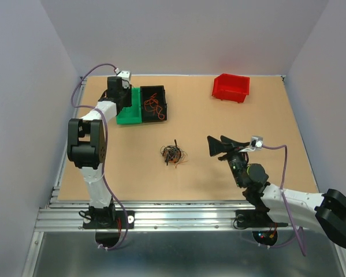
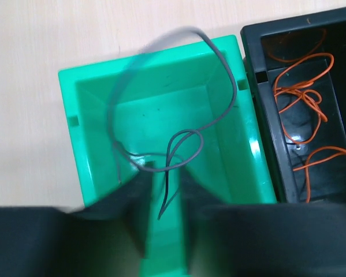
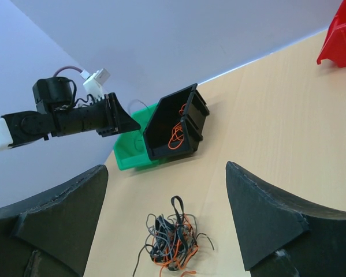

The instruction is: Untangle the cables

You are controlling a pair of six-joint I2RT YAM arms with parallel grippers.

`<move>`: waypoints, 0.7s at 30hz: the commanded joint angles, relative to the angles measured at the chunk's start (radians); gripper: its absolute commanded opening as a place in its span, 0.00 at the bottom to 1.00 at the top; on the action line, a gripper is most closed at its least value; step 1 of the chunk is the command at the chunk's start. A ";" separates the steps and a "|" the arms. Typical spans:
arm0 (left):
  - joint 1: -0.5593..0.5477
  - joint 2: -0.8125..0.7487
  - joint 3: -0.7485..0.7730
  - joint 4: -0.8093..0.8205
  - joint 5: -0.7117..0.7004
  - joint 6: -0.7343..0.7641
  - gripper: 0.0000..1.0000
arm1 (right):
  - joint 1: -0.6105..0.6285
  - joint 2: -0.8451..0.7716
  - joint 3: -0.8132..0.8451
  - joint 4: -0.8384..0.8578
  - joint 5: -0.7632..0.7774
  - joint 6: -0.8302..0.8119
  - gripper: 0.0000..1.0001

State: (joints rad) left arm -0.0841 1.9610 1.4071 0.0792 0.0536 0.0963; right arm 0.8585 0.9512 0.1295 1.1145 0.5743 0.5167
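Note:
The cables [image 1: 173, 154] lie as a small tangle of orange, grey and black wires mid-table, also in the right wrist view as cables [image 3: 170, 242]. My left gripper [image 1: 127, 98] hovers over the green bin [image 1: 128, 114]. In its wrist view the left gripper [image 2: 164, 173] has its fingers parted, and a loose grey wire [image 2: 225, 59] loops over the green bin [image 2: 161, 60] with its tail hanging free between them. Orange wires [image 2: 300, 92] lie in the black bin [image 2: 259, 34]. My right gripper [image 1: 218, 144] stands open to the right of the tangle, holding nothing.
The black bin [image 1: 153, 104] sits against the green bin's right side. A red bin [image 1: 230, 88] stands at the back right of the table, also seen as the red bin [image 3: 340, 34]. Grey walls enclose the table on three sides.

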 commanded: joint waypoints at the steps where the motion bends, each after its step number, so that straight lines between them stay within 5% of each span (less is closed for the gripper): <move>1: -0.005 -0.039 0.016 -0.018 -0.008 -0.001 0.46 | -0.003 -0.005 -0.022 0.013 0.035 -0.006 0.88; 11: -0.006 -0.187 -0.092 0.051 -0.046 -0.017 0.59 | -0.003 0.020 0.024 -0.027 0.003 -0.030 0.87; 15: -0.016 -0.293 -0.201 0.135 0.034 -0.003 0.64 | -0.001 0.095 0.174 -0.328 -0.063 -0.044 0.87; 18: -0.074 -0.369 -0.298 0.211 0.129 0.040 0.86 | -0.001 0.177 0.361 -0.627 -0.209 -0.069 0.83; 21: -0.172 -0.433 -0.362 0.248 0.101 0.103 0.88 | -0.001 0.237 0.407 -0.699 -0.281 -0.081 0.80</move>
State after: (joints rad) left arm -0.1547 1.6047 1.1141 0.2138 0.1032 0.1173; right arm 0.8570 1.1450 0.4385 0.6369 0.4240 0.4732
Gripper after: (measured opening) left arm 0.882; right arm 0.818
